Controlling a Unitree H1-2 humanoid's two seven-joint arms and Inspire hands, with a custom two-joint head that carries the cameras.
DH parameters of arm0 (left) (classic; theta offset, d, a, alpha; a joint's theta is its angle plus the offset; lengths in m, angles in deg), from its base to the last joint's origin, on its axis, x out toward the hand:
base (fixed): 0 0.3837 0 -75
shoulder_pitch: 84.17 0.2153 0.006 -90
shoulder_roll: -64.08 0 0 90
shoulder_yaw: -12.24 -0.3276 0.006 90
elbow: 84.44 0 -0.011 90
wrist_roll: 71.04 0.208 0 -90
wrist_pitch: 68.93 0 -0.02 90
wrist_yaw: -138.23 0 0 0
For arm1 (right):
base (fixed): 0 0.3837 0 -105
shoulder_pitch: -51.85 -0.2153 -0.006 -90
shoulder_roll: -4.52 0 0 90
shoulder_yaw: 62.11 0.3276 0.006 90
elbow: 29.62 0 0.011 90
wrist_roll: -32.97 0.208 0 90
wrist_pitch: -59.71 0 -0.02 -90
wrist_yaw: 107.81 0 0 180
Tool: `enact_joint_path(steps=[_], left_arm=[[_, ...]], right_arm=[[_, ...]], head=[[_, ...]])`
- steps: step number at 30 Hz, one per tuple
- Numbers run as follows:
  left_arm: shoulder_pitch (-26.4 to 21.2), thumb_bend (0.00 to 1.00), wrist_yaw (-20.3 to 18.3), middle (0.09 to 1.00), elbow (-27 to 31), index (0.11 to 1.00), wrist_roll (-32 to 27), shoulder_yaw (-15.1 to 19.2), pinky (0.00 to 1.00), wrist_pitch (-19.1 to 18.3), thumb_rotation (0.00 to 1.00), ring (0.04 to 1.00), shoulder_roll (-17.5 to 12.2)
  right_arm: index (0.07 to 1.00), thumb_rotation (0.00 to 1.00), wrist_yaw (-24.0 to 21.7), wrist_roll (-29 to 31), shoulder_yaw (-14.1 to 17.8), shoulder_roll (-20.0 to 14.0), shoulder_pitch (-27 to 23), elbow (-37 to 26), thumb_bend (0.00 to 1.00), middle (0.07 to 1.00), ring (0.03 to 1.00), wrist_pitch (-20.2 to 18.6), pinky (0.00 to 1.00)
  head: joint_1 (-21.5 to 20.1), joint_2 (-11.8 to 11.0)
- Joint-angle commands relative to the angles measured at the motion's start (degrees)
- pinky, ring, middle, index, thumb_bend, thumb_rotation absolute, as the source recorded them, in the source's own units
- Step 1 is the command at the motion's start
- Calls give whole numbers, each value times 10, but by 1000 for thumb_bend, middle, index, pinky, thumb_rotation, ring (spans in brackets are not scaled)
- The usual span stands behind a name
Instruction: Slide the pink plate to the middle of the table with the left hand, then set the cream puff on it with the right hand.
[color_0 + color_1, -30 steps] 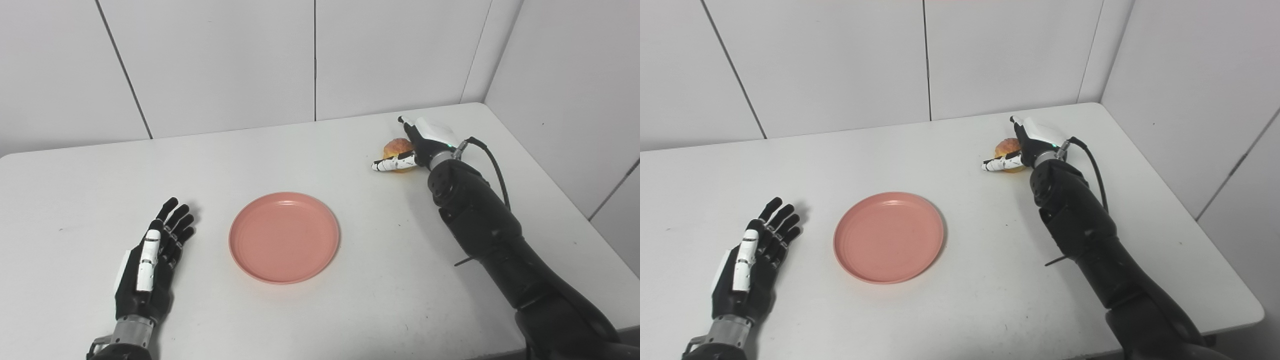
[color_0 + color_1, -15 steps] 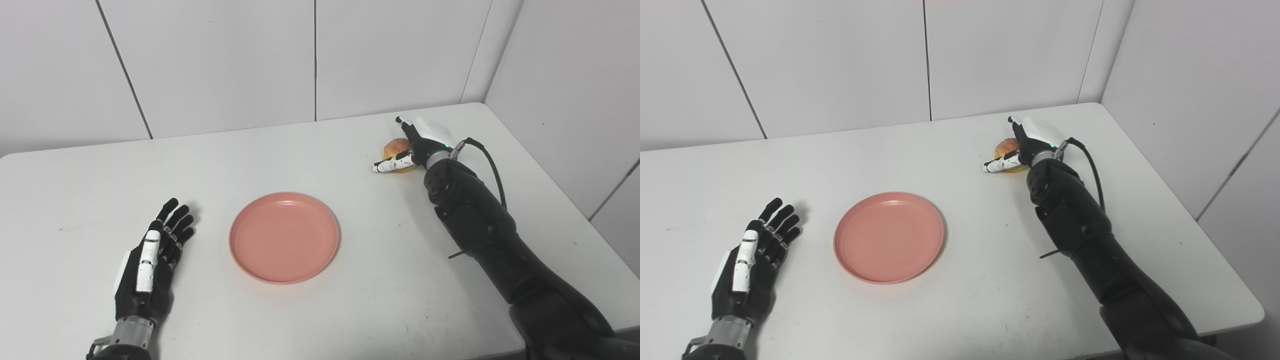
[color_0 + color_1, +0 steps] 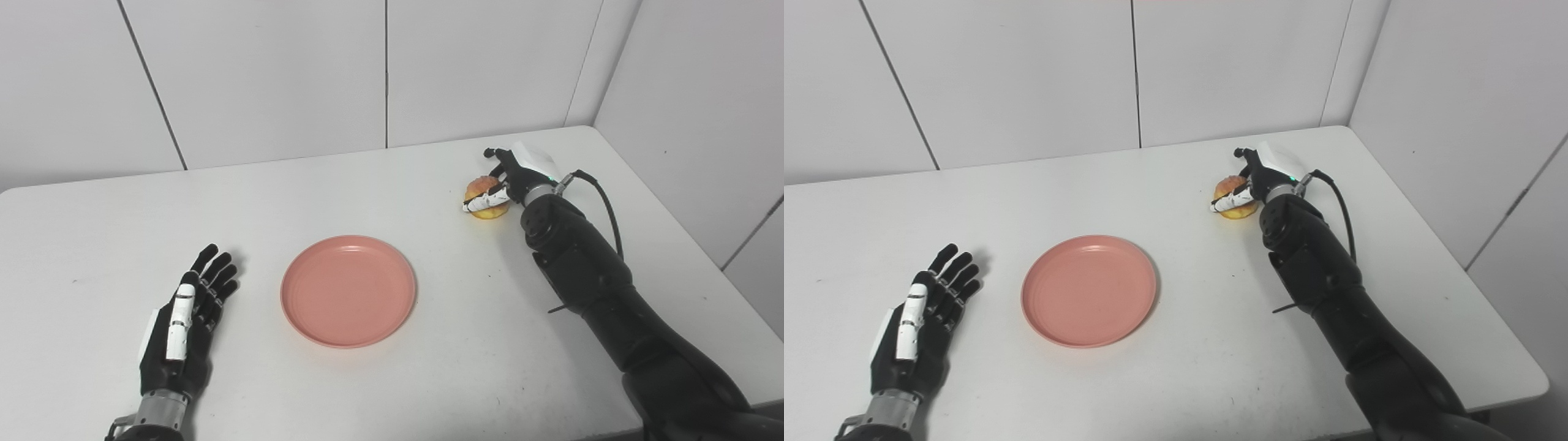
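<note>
White wall panels close in a white counter on its far and right sides. The pink plate lies flat near the middle of the counter, with nothing on it. The left hand rests beside it on the left, apart from the rim, holding nothing, its fingers stretched out and slightly spread, pointing toward the far wall. The right hand is at the far right part of the counter, well apart from the plate. The cream puff sits within this hand: the white thumb crosses its near side, touching it, and the dark fingers curl over its far side and top. The hand is wrapped around the puff. Whether the puff rests on the counter or is lifted just off it cannot be told.
</note>
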Motion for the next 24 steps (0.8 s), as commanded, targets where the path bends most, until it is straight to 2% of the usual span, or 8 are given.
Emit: enact_joint_path(steps=[1, 6, 7, 8, 14, 24], left_arm=[[14, 394, 6, 891, -7, 865, -3, 0, 919, -21, 887, 899, 4], [13, 399, 4, 896, -9, 869, -4, -1, 923, -20, 888, 904, 3], [13, 400, 3, 898, -9, 872, -5, -1, 925, -21, 886, 906, 4], [14, 399, 4, 899, -6, 872, -4, -2, 924, -22, 885, 906, 4], [14, 397, 3, 901, -10, 874, -3, -2, 929, -19, 889, 909, 4], [18, 392, 9, 887, -1, 863, 1, -3, 916, -25, 885, 894, 6]], right_arm=[[623, 229, 7, -10, -4, -12, -36, 0, 778, 470, 381, 1, 316], [532, 215, -14, -12, -20, -16, -42, 23, 676, 471, 397, -6, 345], [503, 171, -17, -13, -22, -16, -43, 25, 567, 472, 392, -8, 337], [496, 160, -19, -13, -25, -17, -43, 27, 541, 473, 393, -7, 335], [486, 142, -21, -15, -37, -23, -44, 33, 513, 469, 388, -4, 329], [487, 137, -30, -8, -25, -35, -28, -33, 508, 469, 383, -6, 312]], head=[[0, 0], [0, -1], [0, -1], [0, -1], [5, -2], [9, -4]])
